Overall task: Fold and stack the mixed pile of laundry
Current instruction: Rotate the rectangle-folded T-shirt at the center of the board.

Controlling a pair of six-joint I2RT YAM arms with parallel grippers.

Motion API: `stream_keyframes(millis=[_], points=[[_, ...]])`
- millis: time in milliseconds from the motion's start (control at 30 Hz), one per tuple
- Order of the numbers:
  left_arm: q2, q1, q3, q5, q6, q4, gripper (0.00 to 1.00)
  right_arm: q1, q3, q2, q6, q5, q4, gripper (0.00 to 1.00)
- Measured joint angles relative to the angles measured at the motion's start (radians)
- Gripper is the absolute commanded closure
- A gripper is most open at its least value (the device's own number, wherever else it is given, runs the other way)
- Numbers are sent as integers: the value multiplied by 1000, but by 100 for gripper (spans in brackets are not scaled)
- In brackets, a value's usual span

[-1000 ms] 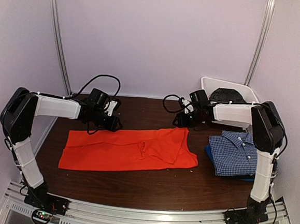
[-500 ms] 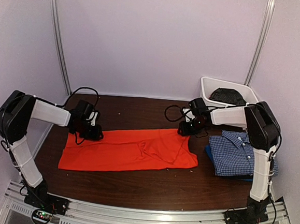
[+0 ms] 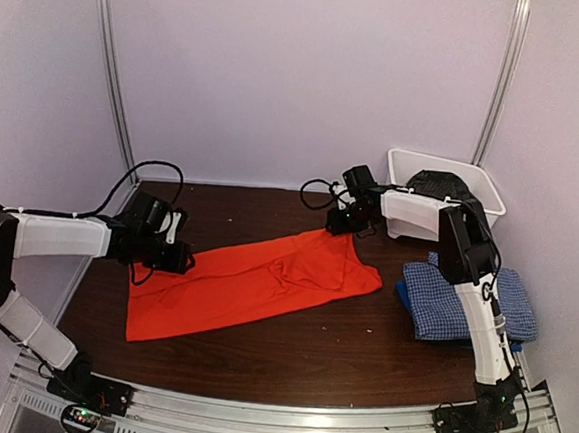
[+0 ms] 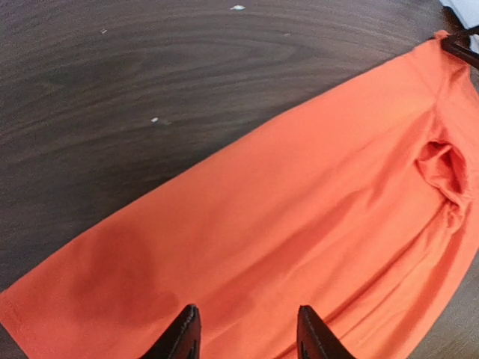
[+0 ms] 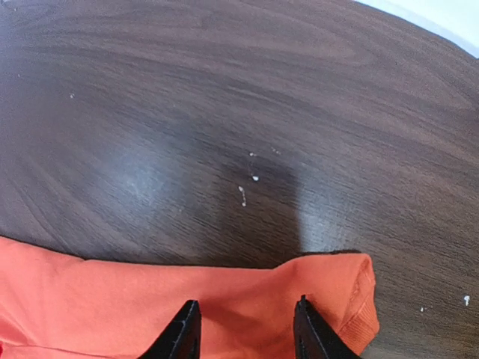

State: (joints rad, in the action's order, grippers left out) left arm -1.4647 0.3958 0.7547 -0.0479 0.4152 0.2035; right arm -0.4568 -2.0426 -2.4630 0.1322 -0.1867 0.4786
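Note:
The bright orange T-shirt (image 3: 254,279) lies slantwise across the dark table, loose and a little wrinkled. My left gripper (image 3: 176,256) is part open above its left end; in the left wrist view the cloth (image 4: 299,209) fills the space between the fingertips (image 4: 243,336). My right gripper (image 3: 344,224) is open at the far right corner, and the hem (image 5: 352,299) shows beside its tips (image 5: 243,329). The folded blue-and-white check shirt (image 3: 468,301) lies at the right on a blue piece (image 3: 404,294). A black garment (image 3: 438,183) sits in the tub.
The white plastic tub (image 3: 492,197) stands at the back right, just behind the right arm. Metal frame posts rise at the back left and back right. A rail runs along the near table edge. Bare dark wood (image 3: 289,352) lies in front of the T-shirt.
Both grippers moved over the orange T-shirt, near its ends. The right end has moved toward the back and the shirt now lies slanted and loose.

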Motion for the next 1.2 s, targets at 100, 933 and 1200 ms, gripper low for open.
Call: stream_keyframes(millis=[100, 933, 1200], points=[[9, 29, 24, -3, -23, 1, 56, -11, 13, 40, -10, -8, 17, 55], [-319, 111, 220, 119, -69, 97, 64, -199, 655, 397, 46, -15, -104, 64], [-267, 213, 146, 115, -37, 63, 67, -169, 152, 69, -47, 201, -32, 66]])
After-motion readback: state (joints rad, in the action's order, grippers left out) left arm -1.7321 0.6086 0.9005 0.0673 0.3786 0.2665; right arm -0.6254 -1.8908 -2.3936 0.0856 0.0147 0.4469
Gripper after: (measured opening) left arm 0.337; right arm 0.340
